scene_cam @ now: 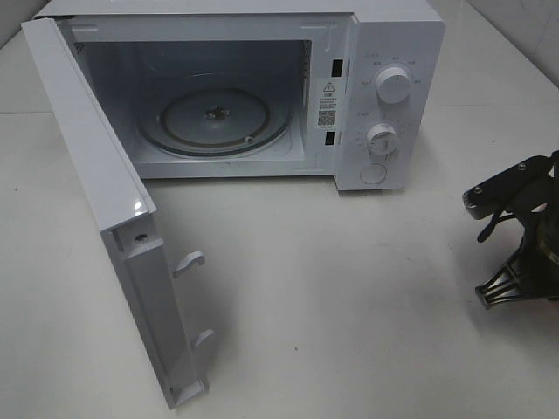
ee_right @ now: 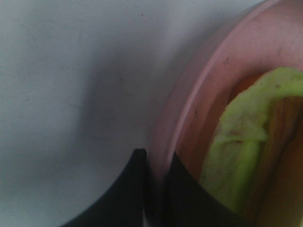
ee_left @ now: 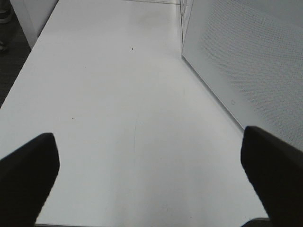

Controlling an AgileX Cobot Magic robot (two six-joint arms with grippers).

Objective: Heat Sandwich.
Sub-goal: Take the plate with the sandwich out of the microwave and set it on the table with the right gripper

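My right claw [ee_right: 154,189] is pinching the rim of the pink plate [ee_right: 189,85]. One dark finger [ee_right: 125,194] is on the outside of the rim and the other is on the inside, and they are pressed close with the rim between them. The sandwich [ee_right: 246,146] lies on that plate, just beside my fingers. In my right wrist view I see its yellow-green filling up close; it is blurry, but I can make out the brown bread beside it. From the high camera, the plate and the sandwich do not show at all. Only part of my right arm [scene_cam: 520,231] shows there, at the right edge of the bench [scene_cam: 349,305], well apart from the microwave [scene_cam: 262,87].

My left claw [ee_left: 147,175] is spread wide and holds nothing. Its two dark fingers [ee_left: 26,175] stand far apart over the bare white bench. The white door [ee_left: 246,56] of the microwave is near it on one side. I cannot see this claw in the high camera.

The microwave stands at the back of the bench. Its door is swung wide open toward the front left corner of the bench. Two hooks [scene_cam: 190,260] stick out of the door's edge. Inside, the round glass tray [scene_cam: 218,118] lies flat with nothing on it. On the right side of the microwave's front there are two round white knobs [scene_cam: 393,85], one above the other, and a round button [scene_cam: 373,174] below them.
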